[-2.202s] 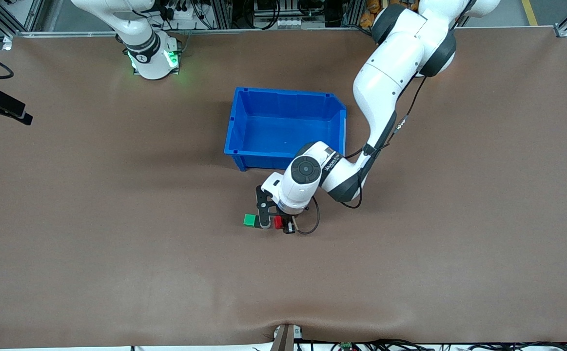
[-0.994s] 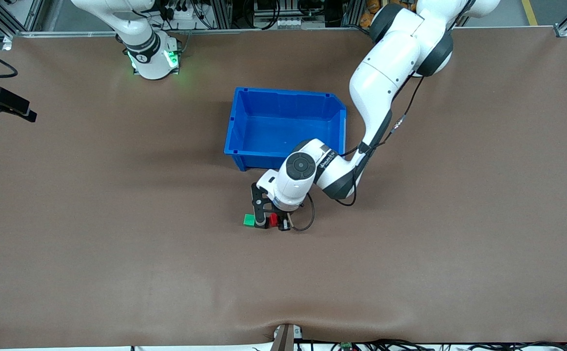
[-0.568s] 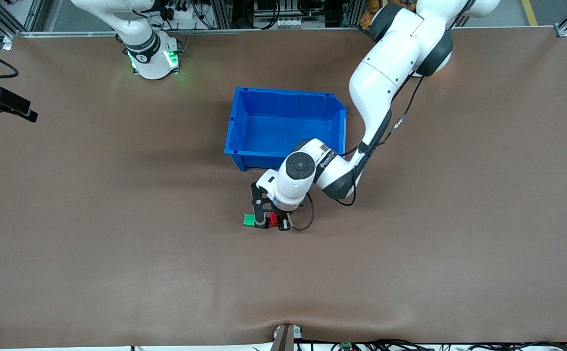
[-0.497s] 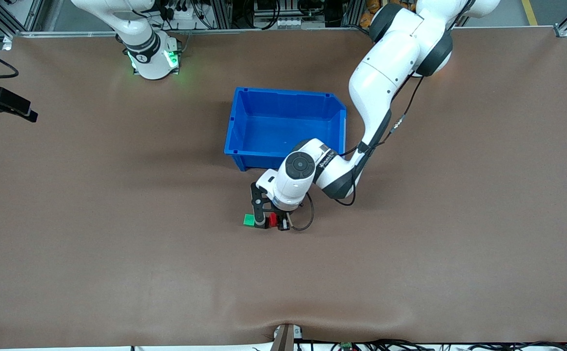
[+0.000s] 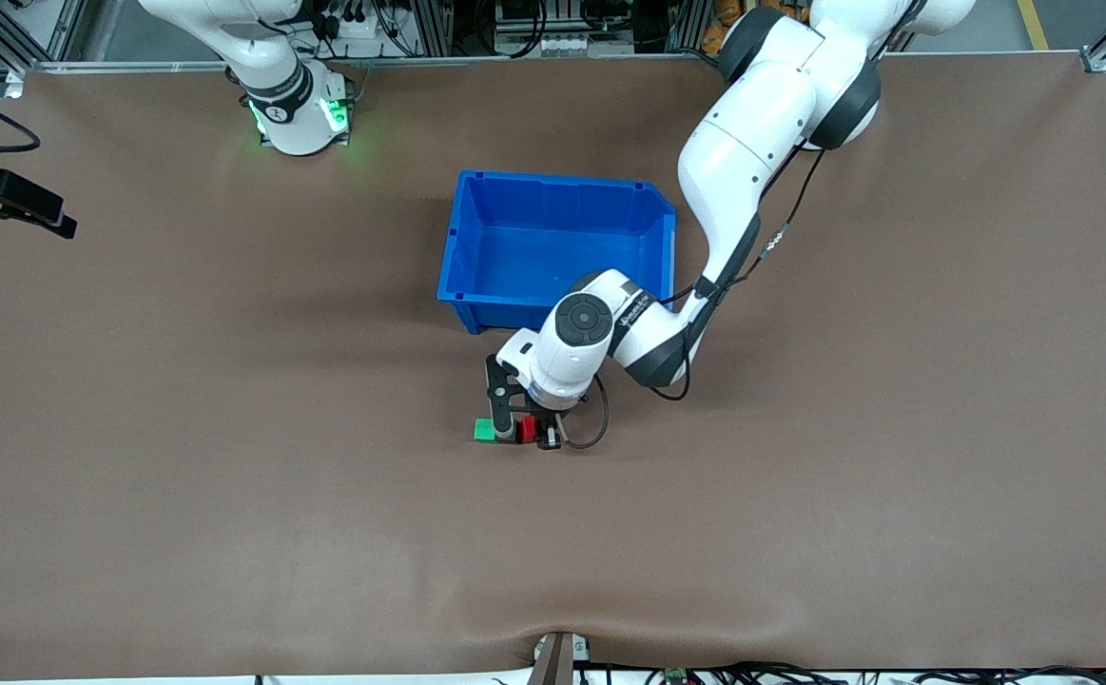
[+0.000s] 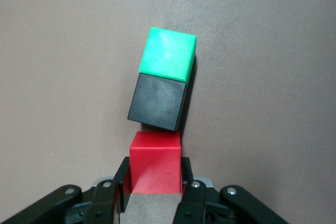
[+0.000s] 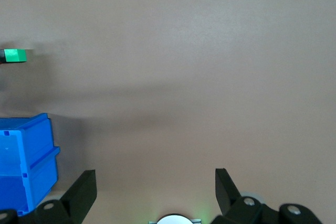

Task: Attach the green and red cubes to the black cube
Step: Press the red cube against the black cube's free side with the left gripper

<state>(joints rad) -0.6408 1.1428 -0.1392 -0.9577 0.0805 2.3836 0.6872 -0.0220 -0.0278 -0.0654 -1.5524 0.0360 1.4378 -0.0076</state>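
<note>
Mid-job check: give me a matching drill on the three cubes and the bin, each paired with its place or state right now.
Things:
1. red cube
2. black cube
3. green cube
4. blue bin

Places or states:
A. middle of the row, touching a cube on each side
B. clamped in the left gripper
C. end of the row toward the right arm's end of the table
D. farther from the front camera than the cubes, nothing in it

Pairs: 1-B, 2-A, 3-C, 4-D
</note>
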